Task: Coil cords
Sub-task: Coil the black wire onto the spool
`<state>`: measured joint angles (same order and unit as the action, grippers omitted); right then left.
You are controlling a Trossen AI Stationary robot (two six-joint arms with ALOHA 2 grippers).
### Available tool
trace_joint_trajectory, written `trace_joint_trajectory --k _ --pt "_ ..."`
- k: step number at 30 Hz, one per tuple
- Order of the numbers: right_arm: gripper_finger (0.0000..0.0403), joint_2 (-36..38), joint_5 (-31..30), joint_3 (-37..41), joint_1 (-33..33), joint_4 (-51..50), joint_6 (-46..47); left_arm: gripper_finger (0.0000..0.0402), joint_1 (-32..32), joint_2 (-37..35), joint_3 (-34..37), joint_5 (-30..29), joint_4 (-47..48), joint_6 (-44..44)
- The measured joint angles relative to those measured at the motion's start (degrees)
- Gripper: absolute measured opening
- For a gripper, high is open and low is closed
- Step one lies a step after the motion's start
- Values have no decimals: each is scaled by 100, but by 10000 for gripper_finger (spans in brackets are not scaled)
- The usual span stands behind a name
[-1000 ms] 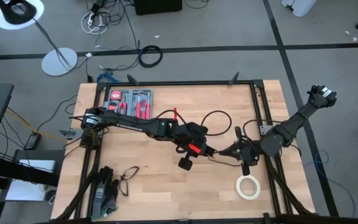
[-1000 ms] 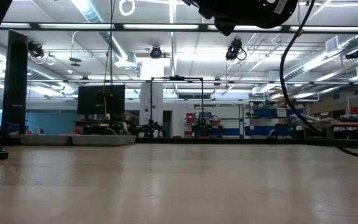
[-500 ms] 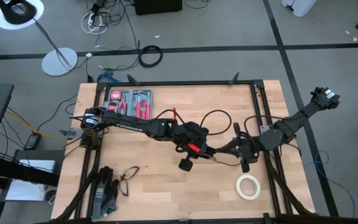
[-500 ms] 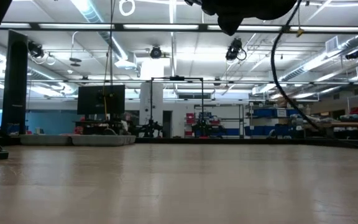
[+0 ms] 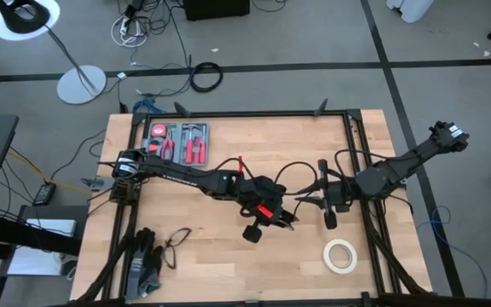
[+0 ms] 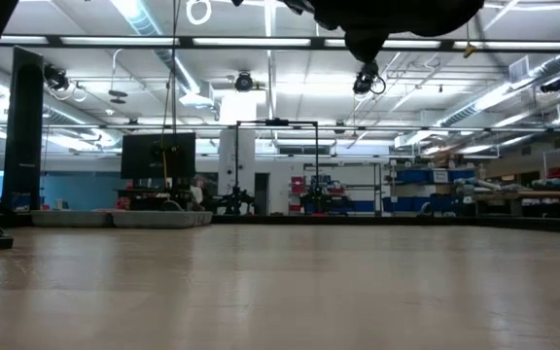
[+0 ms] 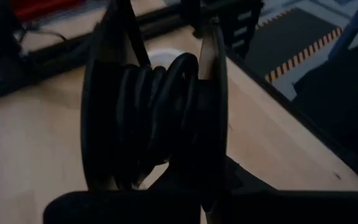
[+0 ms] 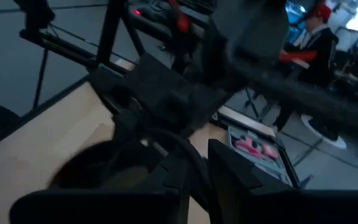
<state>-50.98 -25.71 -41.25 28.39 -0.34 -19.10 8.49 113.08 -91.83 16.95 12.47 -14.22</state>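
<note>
1. Left wrist view: several turns of cord (image 7: 160,112) sit wound on a black spool, left gripper (image 7: 157,106) fingers clenched on it mid-table.
2. Loose tail (image 5: 301,164) arcs toward right gripper (image 5: 307,201); rest left to wind.
3. Vs earlier: right gripper moved up-table; its grip can't be told, jaws were loosening.

**No readable text**

We can read no text, label, brand or number in any view. The left arm (image 5: 181,174) carries pale lettering along its side in the high view, but we cannot make it out. The floor (image 7: 297,53) shows yellow-and-black hazard stripes in the left wrist view, a marking without words.
</note>
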Motion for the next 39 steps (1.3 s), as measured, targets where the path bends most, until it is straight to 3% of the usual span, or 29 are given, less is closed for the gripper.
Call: trace_joint_trajectory --k 9,16,19,24,28,32,39 --pt "52 -376 519 7 -447 101 156 0 -18 -7 206 -64 -591 79" --pt "37 -512 540 13 -615 -142 549 0 -22 -9 227 -531 -579 46" --pt "29 -509 470 13 -755 -337 911 0 -35 -9 227 -297 -607 56" --pt "21 -506 1216 -10 -1052 -426 1235 0 -35 -9 227 256 -612 30" --pt "19 -507 1469 -216 -1138 -826 1309 0 -27 -10 220 319 -559 -120" --pt "31 -509 1605 -275 -1219 -1063 1457 0 -20 -17 218 323 -284 -254" --pt "66 -509 2428 -278 -1609 -1684 1957 0 -22 -17 218 490 -24 -337"
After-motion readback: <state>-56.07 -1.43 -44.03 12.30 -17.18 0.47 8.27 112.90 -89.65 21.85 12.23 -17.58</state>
